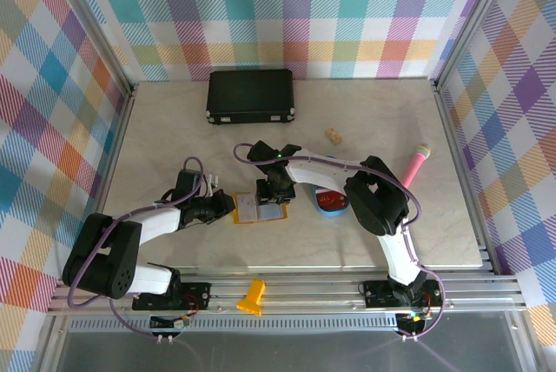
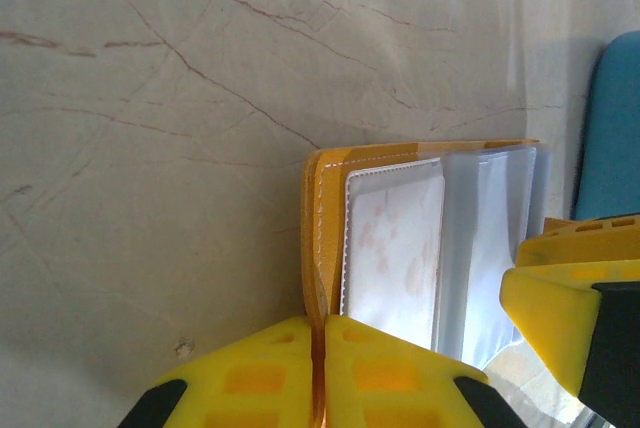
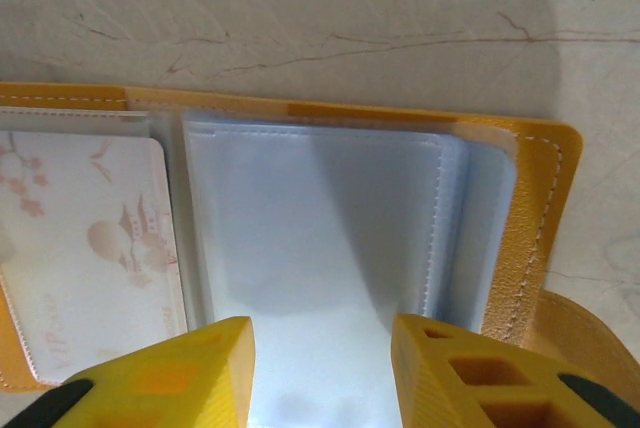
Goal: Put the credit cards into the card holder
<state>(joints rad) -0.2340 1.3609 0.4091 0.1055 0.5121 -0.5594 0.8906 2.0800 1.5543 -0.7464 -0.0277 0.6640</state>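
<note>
With our left pincer [image 2: 318, 368] clenched on the card holder [image 2: 322, 208], we should pin it flat while our right pincer [image 3: 322, 373], grip unclear, lines up squarely with its blue pocket [image 3: 310, 218].

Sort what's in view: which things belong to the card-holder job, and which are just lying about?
Job: card holder, open; white patterned card in its pocket; left gripper shut on its cover.
Lying about: black case; pink toy microphone; small wooden block; blue tray, contents unclear.
</note>
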